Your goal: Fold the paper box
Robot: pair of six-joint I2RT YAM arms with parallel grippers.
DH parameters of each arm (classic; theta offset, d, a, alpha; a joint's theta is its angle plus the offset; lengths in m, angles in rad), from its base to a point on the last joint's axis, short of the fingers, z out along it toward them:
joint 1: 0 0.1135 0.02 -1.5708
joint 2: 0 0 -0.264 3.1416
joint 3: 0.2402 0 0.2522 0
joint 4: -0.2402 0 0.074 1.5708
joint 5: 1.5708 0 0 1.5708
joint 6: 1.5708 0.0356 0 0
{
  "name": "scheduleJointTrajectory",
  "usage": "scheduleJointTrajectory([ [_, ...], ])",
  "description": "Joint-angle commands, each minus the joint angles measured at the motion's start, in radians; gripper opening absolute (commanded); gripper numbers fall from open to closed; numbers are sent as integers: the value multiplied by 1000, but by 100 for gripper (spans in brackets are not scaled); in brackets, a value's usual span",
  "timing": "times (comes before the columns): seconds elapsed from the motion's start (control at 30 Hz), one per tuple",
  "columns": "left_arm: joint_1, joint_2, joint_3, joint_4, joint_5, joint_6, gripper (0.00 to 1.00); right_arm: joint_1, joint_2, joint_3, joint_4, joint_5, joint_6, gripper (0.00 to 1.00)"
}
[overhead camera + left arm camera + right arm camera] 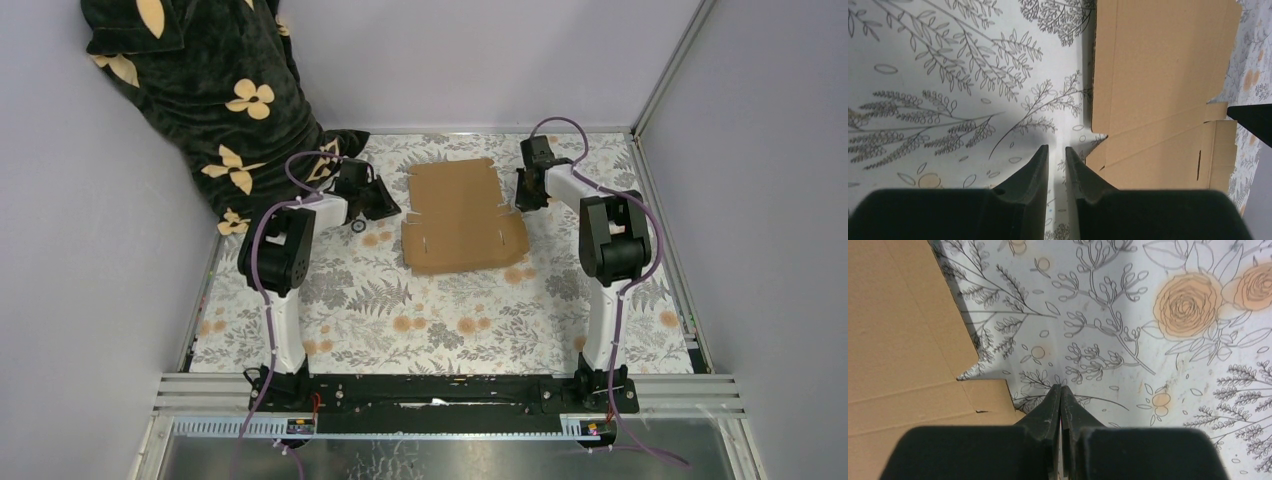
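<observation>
**Flat cardboard sheet between two empty grippers**

A table covered in a floral-print cloth (400,320) fills the walled cell. At the far left corner a dark fabric with pale yellow flowers (215,90) hangs over the table's edge.

The paper box (462,215) lies at the far middle of the table as an unfolded brown corrugated sheet. Its flaps and tabs are spread out, and its near edge looks slightly raised.

The left arm (285,250) and right arm (612,240) reach forward on either side of the sheet.

The left gripper (1057,149) hovers low over the cloth just beside the box's left edge. Its jaws are parted by a narrow gap with nothing between them.

The right gripper (1061,387) sits just beside the box's right edge. Its jaws are clenched tip to tip on nothing.
</observation>
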Motion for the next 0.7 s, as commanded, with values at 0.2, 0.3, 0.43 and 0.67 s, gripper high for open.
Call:
scheduleJointTrajectory([
  [0.2,-5,80,96,-19,14,29,23,-7,56,157,11,-64,-39,5],
  [0.3,-10,87,109,-47,14,43,16,-8,67,165,7,-69,-43,4],
  [0.43,-15,90,124,-120,-8,67,0,-8,77,172,-5,-49,-48,4],
  [0.67,-42,67,105,-181,-36,97,0,-8,93,185,-27,-46,-47,3],
])
